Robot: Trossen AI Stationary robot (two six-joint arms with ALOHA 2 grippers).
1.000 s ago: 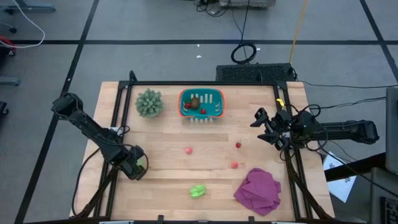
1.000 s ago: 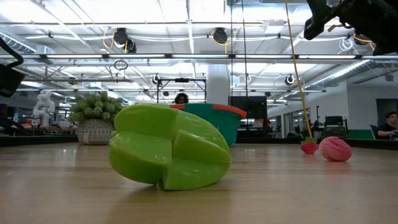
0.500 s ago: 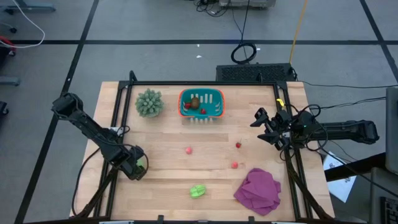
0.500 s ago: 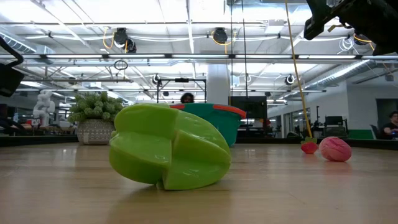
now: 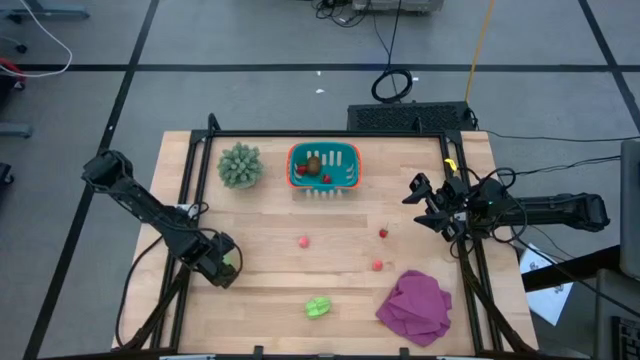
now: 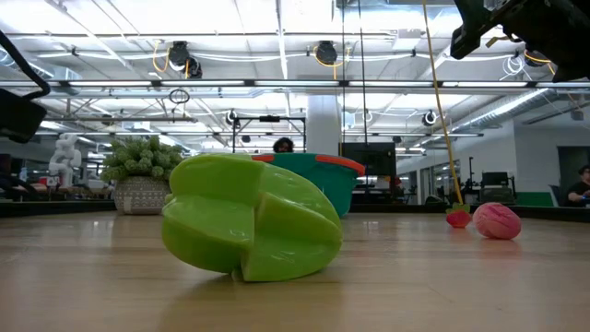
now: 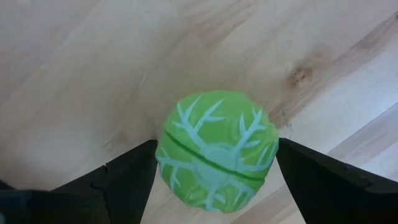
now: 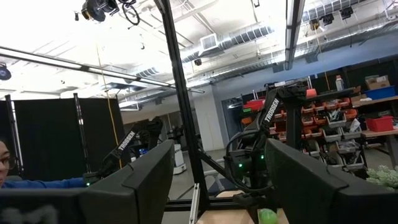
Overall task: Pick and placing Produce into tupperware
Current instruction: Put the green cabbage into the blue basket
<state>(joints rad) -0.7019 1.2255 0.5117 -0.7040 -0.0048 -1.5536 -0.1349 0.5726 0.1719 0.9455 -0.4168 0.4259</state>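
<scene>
Jaws spread wide, the left gripper (image 7: 214, 171) straddles a round green produce piece (image 7: 216, 151) without gripping it, at 8 o'clock on the table (image 5: 270, 270), arm angled down, while the tupperware (image 5: 323, 166) sits at 12 o'clock and the right gripper (image 5: 428, 206) waits, fingers apart, at 3 o'clock.

Bright, even light is falling from overhead onto the wooden table (image 5: 270, 270), so shadows beneath the magenta cloth (image 5: 415, 306) are staying short and soft. Behind the large green star-shaped fruit (image 6: 251, 218), ceiling strip lights are glaring white and washing out the rafters, while the fruit itself is looking slightly soft. The veined green ball (image 7: 216, 151) is casting a faint shadow on the wood around it.
</scene>
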